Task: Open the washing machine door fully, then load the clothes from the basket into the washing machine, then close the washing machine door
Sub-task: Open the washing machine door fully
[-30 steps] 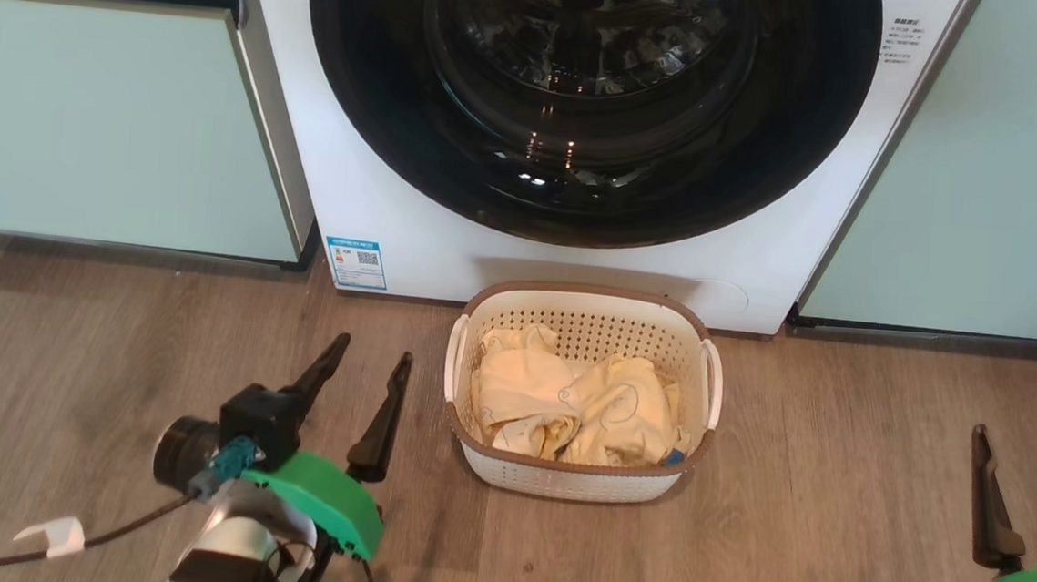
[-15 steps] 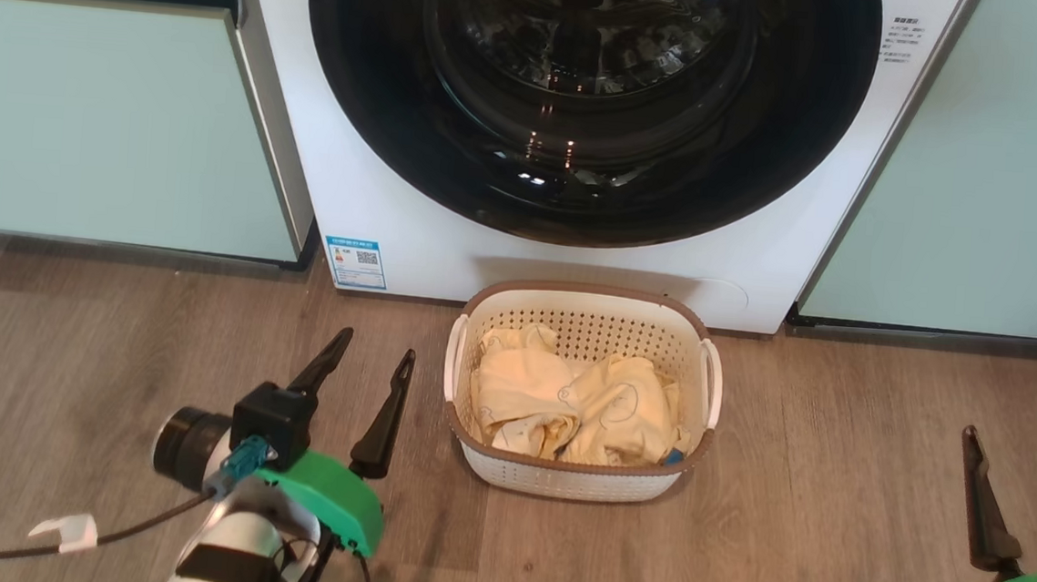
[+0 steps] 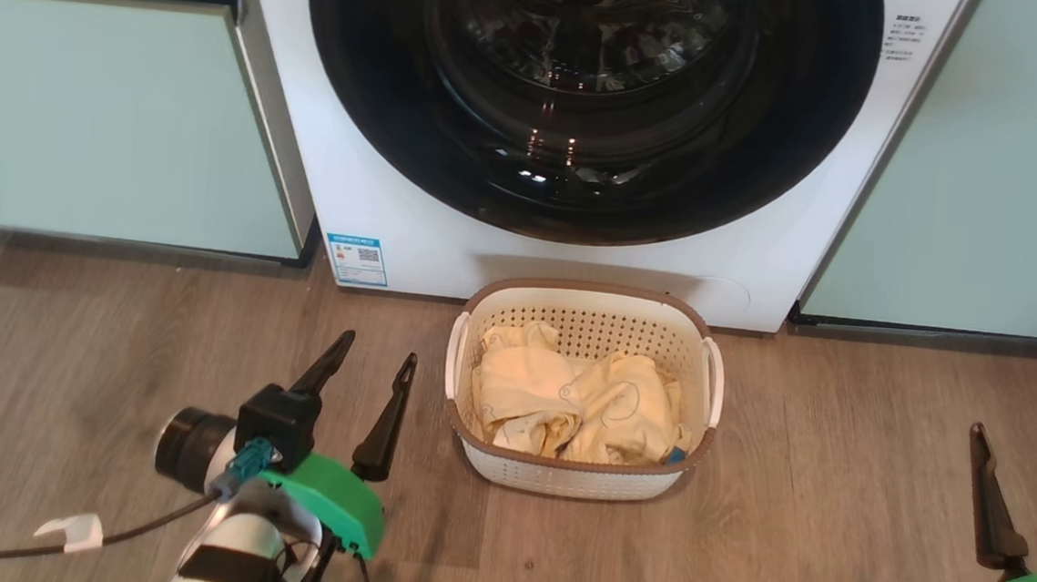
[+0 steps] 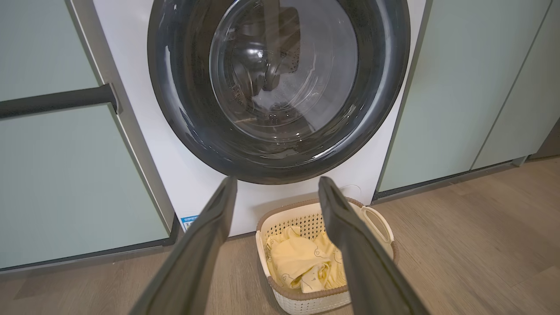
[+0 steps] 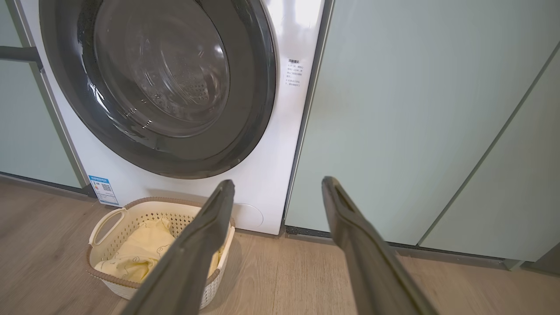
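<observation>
The white washing machine [image 3: 370, 189] stands ahead with its round black-rimmed door [image 3: 586, 104] shut flat against the front; the same door [image 4: 280, 87] [image 5: 157, 83] appears in both wrist views. On the floor right in front sits the white basket [image 3: 577, 478] with a brown rim, holding pale-yellow clothes [image 3: 565, 404]. My left gripper [image 3: 378, 347] hovers left of the basket, open and holding nothing. My right gripper [image 3: 1020, 431] stands open far to the right, also holding nothing.
Pale-green cabinet doors [image 3: 102, 116] [image 3: 992, 178] flank the machine on both sides. A dark bar handle [image 4: 57, 100] runs across the left cabinet. Wooden floor [image 3: 833, 496] spreads around the basket. A cable with a white clip [image 3: 68, 529] trails from my left arm.
My left gripper has edged slightly to the right and forward. The right gripper shifted a little. Basket, clothes and door stay as they were.
</observation>
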